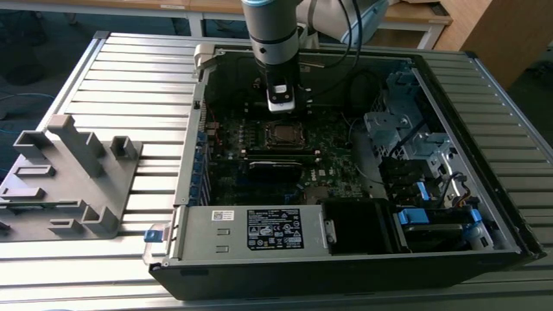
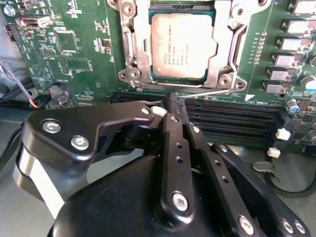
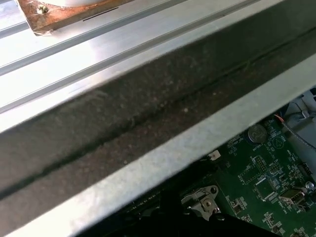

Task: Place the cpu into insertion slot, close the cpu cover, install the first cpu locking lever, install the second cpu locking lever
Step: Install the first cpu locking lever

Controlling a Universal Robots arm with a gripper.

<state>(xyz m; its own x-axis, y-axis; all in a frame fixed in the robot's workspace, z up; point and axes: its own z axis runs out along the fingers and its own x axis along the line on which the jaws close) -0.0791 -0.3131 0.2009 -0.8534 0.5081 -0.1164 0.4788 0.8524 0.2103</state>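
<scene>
The cpu (image 2: 183,44) lies flat in the insertion slot (image 1: 281,135) on the green board, its grey metal top showing. The silver cpu cover (image 2: 224,57) is folded down around it as a frame. In the second wrist view my gripper (image 2: 175,102) has its black fingers pressed together on the end of a thin wire locking lever (image 2: 207,93) that runs along the socket's near edge. In the exterior view the gripper (image 1: 279,109) hangs inside the open computer case, just behind the socket.
Long black memory slots (image 2: 232,116) lie right beside the fingertips. The case wall (image 3: 148,98) is close to the arm. A power supply (image 1: 250,230), drive bays with blue tabs (image 1: 436,217) and cables fill the case. A grey fixture (image 1: 69,175) stands on the slatted table.
</scene>
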